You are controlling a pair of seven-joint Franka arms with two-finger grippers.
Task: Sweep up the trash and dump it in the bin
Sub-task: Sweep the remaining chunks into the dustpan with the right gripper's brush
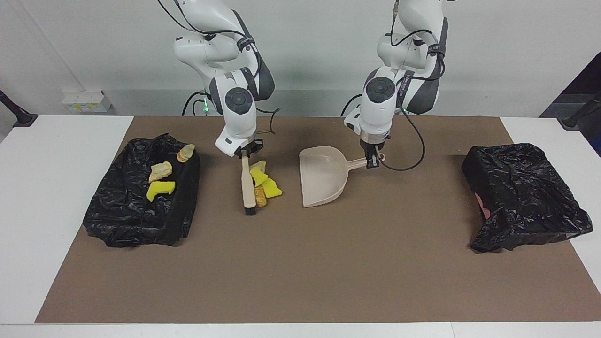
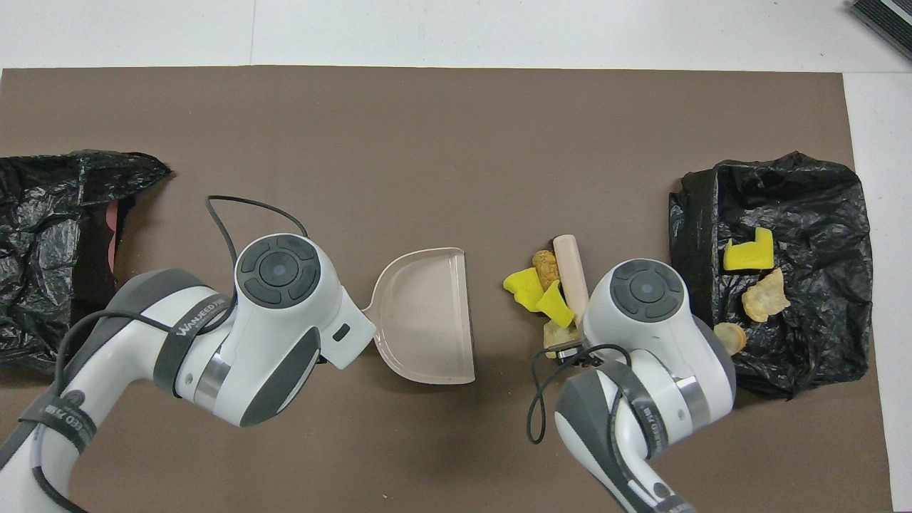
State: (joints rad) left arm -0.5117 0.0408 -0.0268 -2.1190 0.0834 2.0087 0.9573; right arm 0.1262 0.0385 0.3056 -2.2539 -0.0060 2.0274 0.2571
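Right now the trash (image 1: pixel 262 183) pile sits on the counter (image 1: pixel 300 263) between the brush (image 1: pixel 247 187) clenched in the right hand (image 1: pixel 245 154) and the dustpan (image 1: pixel 324 182) mouth, pan handle gripped by the left hand (image 1: pixel 372 162); brush's long axis runs parallel to the pan lip.
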